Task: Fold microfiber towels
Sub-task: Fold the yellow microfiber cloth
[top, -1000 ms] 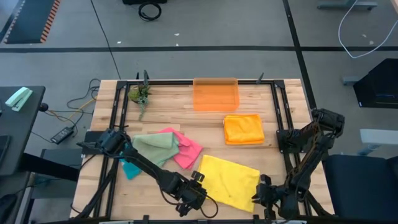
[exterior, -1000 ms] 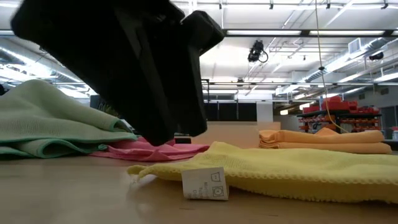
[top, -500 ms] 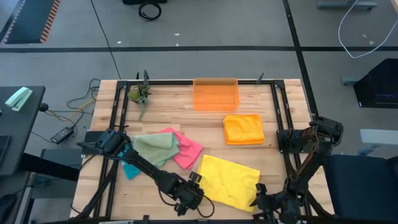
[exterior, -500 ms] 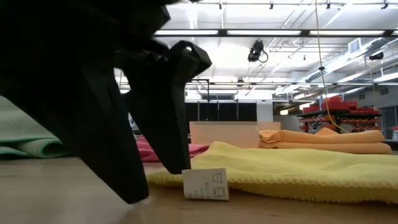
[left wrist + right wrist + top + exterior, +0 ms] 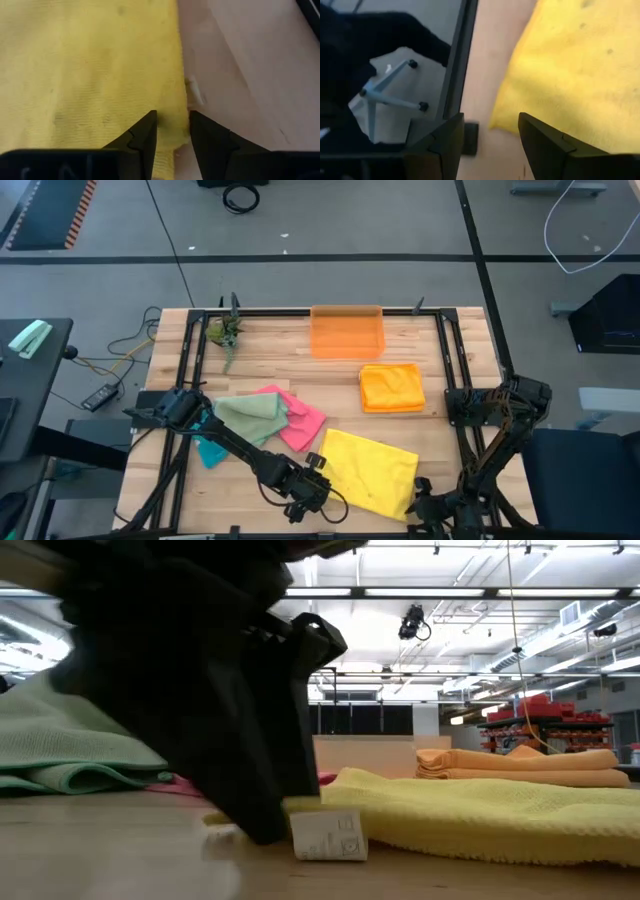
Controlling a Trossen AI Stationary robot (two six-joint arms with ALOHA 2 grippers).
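Setting: wooden table (image 5: 265,350) inside a black frame is being viewed from overhead, a workshop floor lying around it and a lit hall showing beyond at table height.

Done: one orange towel (image 5: 392,387) is lying folded in a neat stack just in front of the translucent orange bin (image 5: 347,332).

In hand: the yellow towel (image 5: 368,469) is being worked at the table's near edge, lying flat and folded in half once, its white tag (image 5: 328,835) showing at the near corner.

Left gripper (image 5: 172,135): the towel's edge near that tagged corner is being straddled, the fingers partly open and narrowly spaced; whether the cloth is pinched cannot be told.

Right gripper (image 5: 489,142): the opposite near corner is being approached, the fingers standing apart with nothing between them and the cloth lying just beyond.

Left to do: a heap of sage green towel (image 5: 250,418), pink towel (image 5: 303,423) and teal towel (image 5: 210,451) is waiting unfolded on the left side; most of the job is judged to be remaining.
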